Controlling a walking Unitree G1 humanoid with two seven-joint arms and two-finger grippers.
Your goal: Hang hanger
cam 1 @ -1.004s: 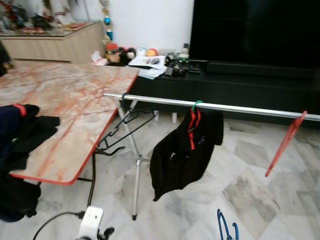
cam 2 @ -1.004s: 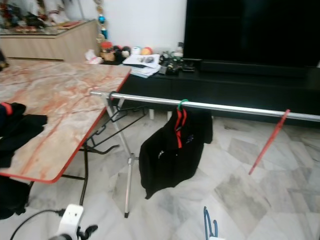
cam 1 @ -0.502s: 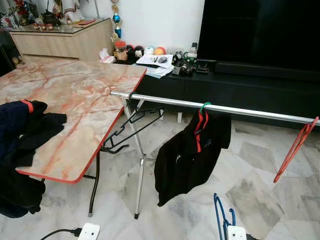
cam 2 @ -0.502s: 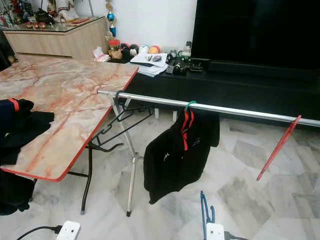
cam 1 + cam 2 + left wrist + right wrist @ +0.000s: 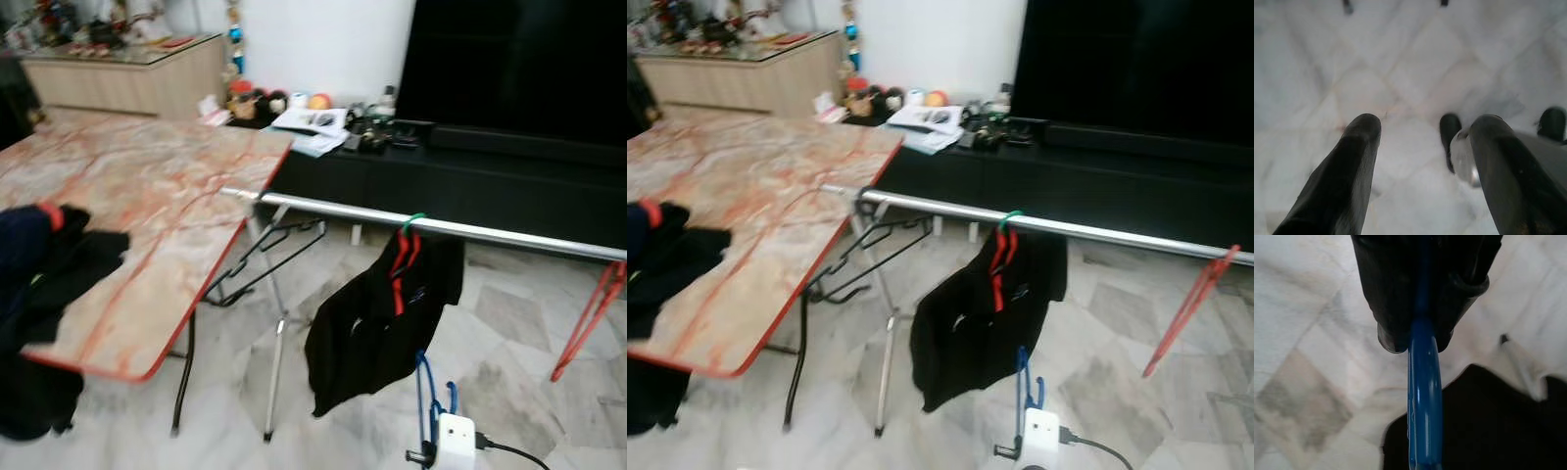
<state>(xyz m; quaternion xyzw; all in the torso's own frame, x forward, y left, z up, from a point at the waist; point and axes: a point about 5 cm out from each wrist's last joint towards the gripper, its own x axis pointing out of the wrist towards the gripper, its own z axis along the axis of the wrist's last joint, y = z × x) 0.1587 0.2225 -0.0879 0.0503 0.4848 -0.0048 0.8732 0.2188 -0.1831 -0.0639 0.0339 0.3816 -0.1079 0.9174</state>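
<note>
Right gripper [image 5: 1415,333] clamps blue hanger [image 5: 1422,396], seemingly below the rail [image 5: 470,228]

The right tool [image 5: 1415,335] is raised low in front with fingers clamped together; the left tool [image 5: 1425,132] hangs with fingers spread.

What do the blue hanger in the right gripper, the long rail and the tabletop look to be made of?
Blue hanger: probably glossy moulded plastic, going by its smooth sheen; the right gripper has its jaws shut on it. Long silver rail: likely polished metal tube with a bright reflective streak. Pink-veined tabletop: marble-look surface with a red edge, possibly laminate; cannot tell for sure.
</note>
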